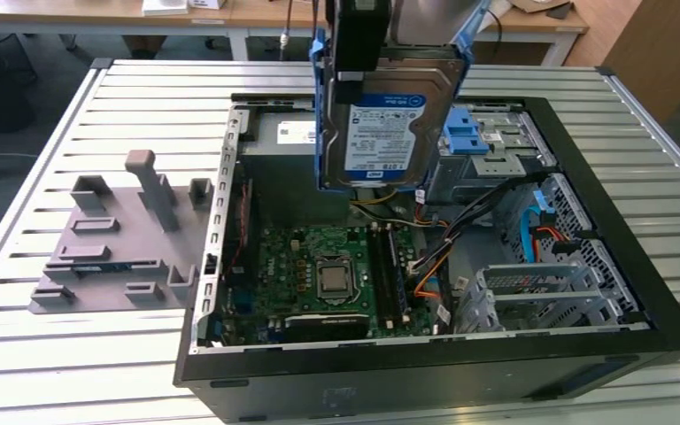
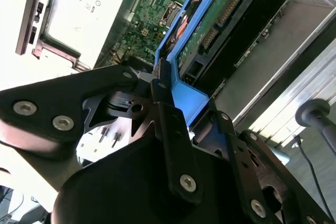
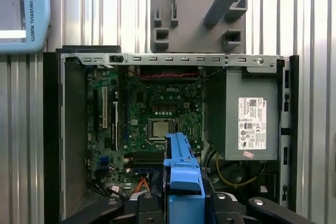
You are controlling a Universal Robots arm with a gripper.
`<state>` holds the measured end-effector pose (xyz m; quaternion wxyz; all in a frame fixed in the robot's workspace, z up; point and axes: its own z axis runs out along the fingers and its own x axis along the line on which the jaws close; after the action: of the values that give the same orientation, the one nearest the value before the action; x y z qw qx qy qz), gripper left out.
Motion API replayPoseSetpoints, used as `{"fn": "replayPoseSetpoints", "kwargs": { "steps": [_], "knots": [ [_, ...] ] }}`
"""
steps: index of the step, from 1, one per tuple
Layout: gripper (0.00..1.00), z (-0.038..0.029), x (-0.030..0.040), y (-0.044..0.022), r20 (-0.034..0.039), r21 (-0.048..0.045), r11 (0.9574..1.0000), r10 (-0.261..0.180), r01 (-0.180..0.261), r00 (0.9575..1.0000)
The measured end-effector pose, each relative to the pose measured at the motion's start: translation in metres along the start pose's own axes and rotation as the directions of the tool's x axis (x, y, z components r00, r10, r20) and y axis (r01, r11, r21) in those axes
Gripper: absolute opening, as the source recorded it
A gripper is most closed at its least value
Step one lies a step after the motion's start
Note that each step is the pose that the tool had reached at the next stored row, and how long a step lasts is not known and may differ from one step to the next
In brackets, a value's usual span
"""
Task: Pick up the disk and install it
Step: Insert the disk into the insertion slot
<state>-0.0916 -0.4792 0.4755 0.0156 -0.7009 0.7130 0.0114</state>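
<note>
Exterior view: the disk (image 1: pixel 385 124) hangs upright at top centre of the frame, over the open case (image 1: pixel 659 328), with its blue-and-white label facing out.

Second wrist view: the claw (image 2: pixel 182 98) grips the disk by its blue edge.

First wrist view: the motherboard (image 3: pixel 152 119) lies beneath, beside a stickered power supply (image 3: pixel 251 121).

This looks like the carrying stage; the disk is not yet installed.

disk (image 1: pixel 385 124), silver hard drive, blue-and-white label, blue plastic carrier bracket along its sides, held aloft by its upper end, hanging near upright, label facing the exterior view, above the open computer case (image 1: pixel 435 385), green circuit-board side (image 2: pixel 210 22) in the second wrist view
</note>
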Motion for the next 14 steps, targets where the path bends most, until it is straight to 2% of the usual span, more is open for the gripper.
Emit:
{"fn": "replayPoseSetpoints", "kwargs": {
  "steps": [5,10,14],
  "knots": [
    [0.36,0.0013,0.0056,-0.0068,-0.0001,-0.0002,1.0,0.0,0.0,1.0],
    [0.36,0.0015,0.0083,-0.017,-0.0009,-0.0018,1.0,0.0,0.0,1.0],
    [0.36,0.0014,0.0112,-0.0186,-0.0011,-0.0019,1.0,0.001,-0.001,1.0]
  ]
}}
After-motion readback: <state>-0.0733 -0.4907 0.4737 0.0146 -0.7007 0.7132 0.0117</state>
